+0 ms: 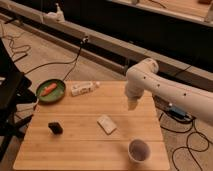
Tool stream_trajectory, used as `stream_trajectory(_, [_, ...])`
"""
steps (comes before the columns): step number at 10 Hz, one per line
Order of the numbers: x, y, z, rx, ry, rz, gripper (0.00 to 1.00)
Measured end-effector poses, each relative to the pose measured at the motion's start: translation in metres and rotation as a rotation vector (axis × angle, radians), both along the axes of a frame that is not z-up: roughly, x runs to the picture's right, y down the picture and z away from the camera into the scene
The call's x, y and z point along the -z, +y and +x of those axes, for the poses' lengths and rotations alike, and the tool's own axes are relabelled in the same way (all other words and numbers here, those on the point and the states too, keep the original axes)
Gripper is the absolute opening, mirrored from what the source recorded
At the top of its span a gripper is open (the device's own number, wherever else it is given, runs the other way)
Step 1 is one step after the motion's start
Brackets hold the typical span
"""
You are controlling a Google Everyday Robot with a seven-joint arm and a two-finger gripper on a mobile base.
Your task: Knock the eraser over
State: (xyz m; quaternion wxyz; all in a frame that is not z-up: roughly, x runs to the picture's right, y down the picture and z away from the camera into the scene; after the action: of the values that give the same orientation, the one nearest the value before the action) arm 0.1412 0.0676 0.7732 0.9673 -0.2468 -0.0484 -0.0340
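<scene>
Wooden counter [75, 150] fills the lower part of the camera view. Dark frame [10, 95], maybe a chair, stands at the far left, beside the counter's left edge.

Green plate [59, 94] sits on the counter's back left corner, with an orange item [49, 89] lying in it.

Eraser [55, 128]: small black block on the left part of the counter, in front of the plate and apart from it, nothing touching it. Cannot tell for sure if it is upright or flat; it looks to be standing.

White bottle-like object [82, 89] lies on its side at the back edge, just right of the plate.

Flat white block [106, 124] lies near the counter's middle, turned at an angle, well apart from the eraser.

End effector [132, 104] hangs over the right back part of the counter, pointing down, right of the white block and well apart from the eraser. It touches nothing visible and holds nothing visible. Cannot tell whether it is wide or narrow.

Cup [139, 150] with a dark inside stands upright at the front right corner, nearer the camera than the end effector.

White arm [165, 90] comes in from the right edge and bends down to the end effector. Cables [175, 112] lie on the floor to the right of the counter, under the arm.
</scene>
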Motion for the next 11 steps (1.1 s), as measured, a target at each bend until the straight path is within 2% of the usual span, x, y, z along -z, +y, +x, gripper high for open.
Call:
stream_trajectory(4, [0.000, 0.000, 0.000, 0.000, 0.000, 0.000, 0.03])
stream_trajectory(6, [0.000, 0.005, -0.017, -0.027, -0.050, -0.017, 0.00])
stream_trajectory(8, [0.000, 0.022, -0.053, -0.076, -0.160, -0.072, 0.00])
stream_trajectory(9, [0.001, 0.037, -0.086, -0.100, -0.255, -0.124, 0.00])
stream_trajectory(11, [0.004, 0.061, -0.134, -0.087, -0.372, -0.192, 0.00])
